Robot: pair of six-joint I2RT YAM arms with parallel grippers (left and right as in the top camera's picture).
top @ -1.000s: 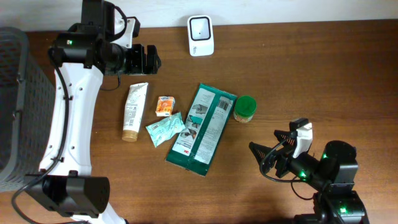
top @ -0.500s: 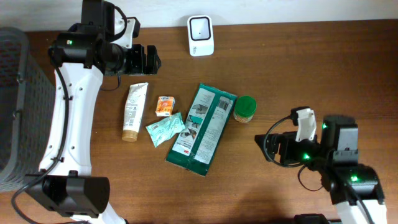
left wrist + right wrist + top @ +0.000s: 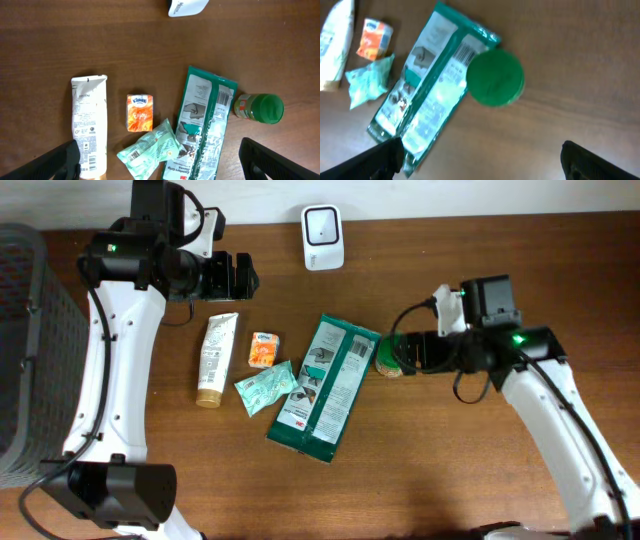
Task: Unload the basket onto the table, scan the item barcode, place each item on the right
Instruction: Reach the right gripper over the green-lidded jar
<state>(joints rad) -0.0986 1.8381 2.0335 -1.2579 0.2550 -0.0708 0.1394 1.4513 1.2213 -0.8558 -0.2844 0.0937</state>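
Step in hand (judged): approach for pick-up; nothing is lifted or scanned yet.

- Right gripper [image 3: 405,352] hangs over the green-lidded jar [image 3: 495,79], fingers spread wide, pinching nothing.
- Jar stands upright on the table [image 3: 500,260], just right of the green packet [image 3: 327,388], at its upper corner; contact cannot be told.
- Left gripper [image 3: 243,275] is up-left of the packet, likewise spread and empty.

Next move calls for: descend, close across the jar body, lift, then turn its label toward the scanner [image 3: 323,237], which is above the packet.

Count:
- 1 jar, 1 packet, 1 scanner
- left of the packet: 1 white tube [image 3: 215,360], 1 orange tissue pack [image 3: 264,350], 1 pale-green sachet [image 3: 267,388]
- far left of the packet: 1 grey basket [image 3: 20,350]
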